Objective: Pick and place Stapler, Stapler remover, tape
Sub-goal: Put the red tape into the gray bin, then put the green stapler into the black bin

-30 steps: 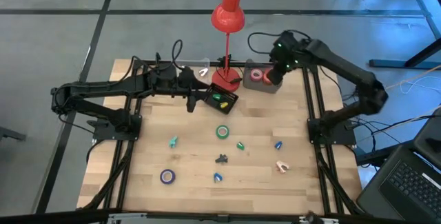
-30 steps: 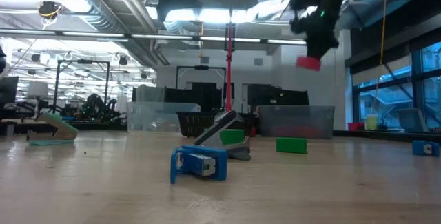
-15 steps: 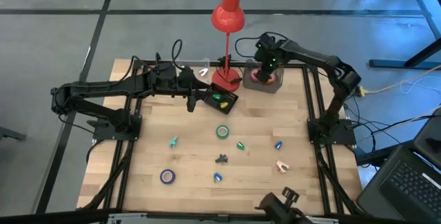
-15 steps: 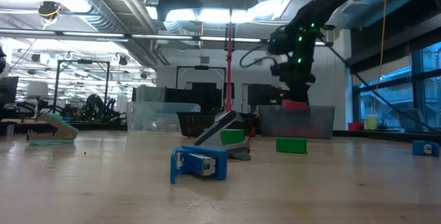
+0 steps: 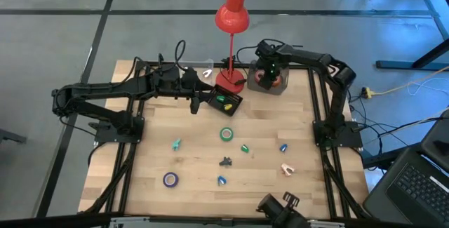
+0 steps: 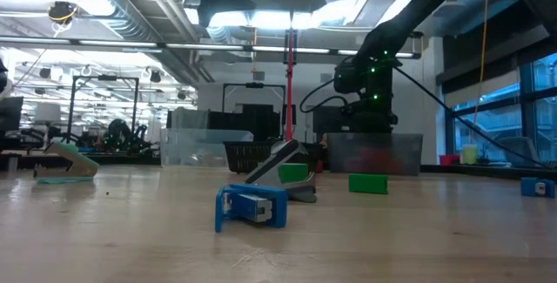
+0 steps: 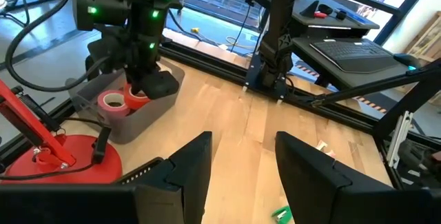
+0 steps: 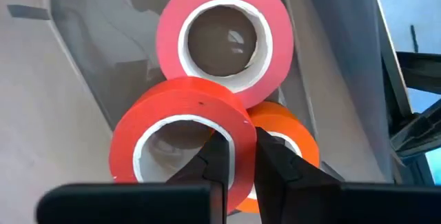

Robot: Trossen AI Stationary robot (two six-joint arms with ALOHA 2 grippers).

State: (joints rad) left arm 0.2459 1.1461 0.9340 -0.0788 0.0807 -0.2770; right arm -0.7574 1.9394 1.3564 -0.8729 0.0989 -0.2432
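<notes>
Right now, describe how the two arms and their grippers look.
Both arms are dark, near-black jointed tubes on black frame mounts. The left gripper has two flat, broad black fingers. The right gripper has narrow dark fingers; its wrist housing shows green indicator lights, with black cables looping beside it.

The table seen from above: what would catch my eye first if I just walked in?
Probably the tall red lamp at the table's far edge. Right beside it, the right pincer reaches down into a grey bin, pinching the wall of a red tape roll next to a pink roll and an orange roll. Small colourful pieces lie scattered over the wooden table.
</notes>
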